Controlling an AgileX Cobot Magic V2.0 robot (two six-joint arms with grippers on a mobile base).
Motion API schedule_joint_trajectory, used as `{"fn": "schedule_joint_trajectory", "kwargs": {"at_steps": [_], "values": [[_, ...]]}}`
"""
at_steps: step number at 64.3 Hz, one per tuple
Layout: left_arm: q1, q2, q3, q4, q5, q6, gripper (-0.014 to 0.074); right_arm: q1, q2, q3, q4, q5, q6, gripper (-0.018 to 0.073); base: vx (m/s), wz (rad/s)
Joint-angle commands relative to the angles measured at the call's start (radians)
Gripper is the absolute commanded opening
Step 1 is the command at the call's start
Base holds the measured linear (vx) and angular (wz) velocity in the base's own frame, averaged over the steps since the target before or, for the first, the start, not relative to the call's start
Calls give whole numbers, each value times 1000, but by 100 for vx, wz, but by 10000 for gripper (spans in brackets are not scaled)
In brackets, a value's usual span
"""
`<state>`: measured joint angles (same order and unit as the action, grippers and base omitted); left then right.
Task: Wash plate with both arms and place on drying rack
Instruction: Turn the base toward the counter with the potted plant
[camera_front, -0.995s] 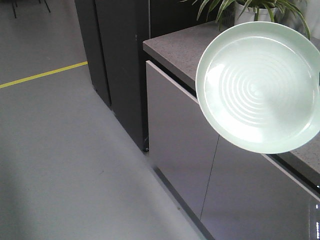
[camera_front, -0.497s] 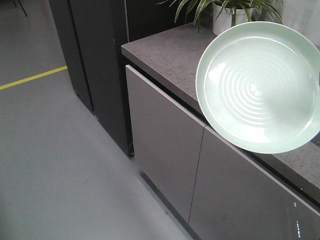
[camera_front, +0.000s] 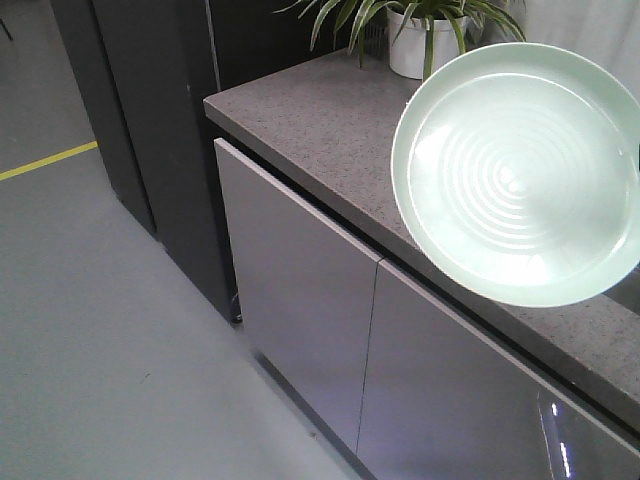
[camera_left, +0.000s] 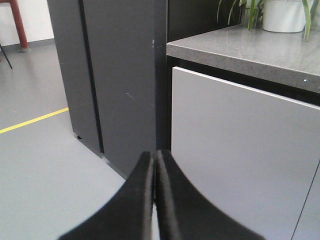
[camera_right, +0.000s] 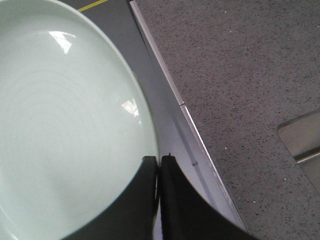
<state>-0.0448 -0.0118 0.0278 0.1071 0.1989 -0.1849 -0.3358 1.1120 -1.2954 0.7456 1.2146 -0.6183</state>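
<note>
Bright, even light; glare on plate (camera_front: 515, 175).

Showing a dark grey speckled tabletop (camera_front: 320, 120) running off to the right above two flat pale grey cabinet doors (camera_front: 300, 300) meeting at a thin vertical seam. Showing a white pot (camera_front: 415, 45) standing toward the back of that tabletop, holding a plant with long narrow green leaves (camera_front: 340, 15). Showing a tall black cabinet (camera_front: 150, 140) standing just beside the tabletop's left end. Showing smooth grey floor (camera_front: 90, 340) spreading in front, carrying a yellow line (camera_front: 45, 160) slanting toward the black cabinet. Showing, in the left wrist view, a red post (camera_left: 18, 25) far off. Showing, in the right wrist view, a paler recessed panel (camera_right: 302, 137) sitting in the tabletop.
</note>
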Motion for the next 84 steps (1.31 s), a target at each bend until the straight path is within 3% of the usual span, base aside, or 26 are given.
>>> {"fn": "schedule_joint_trajectory", "kwargs": {"at_steps": [1, 84], "values": [[-6, -13, 18, -5, -76, -3, -6, -6, -16, -23, 49, -38, -6, -6, 6, -13], [-6, -13, 18, -5, -76, -3, -6, -6, -16, -23, 49, -40, -6, -6, 6, -19]]}}
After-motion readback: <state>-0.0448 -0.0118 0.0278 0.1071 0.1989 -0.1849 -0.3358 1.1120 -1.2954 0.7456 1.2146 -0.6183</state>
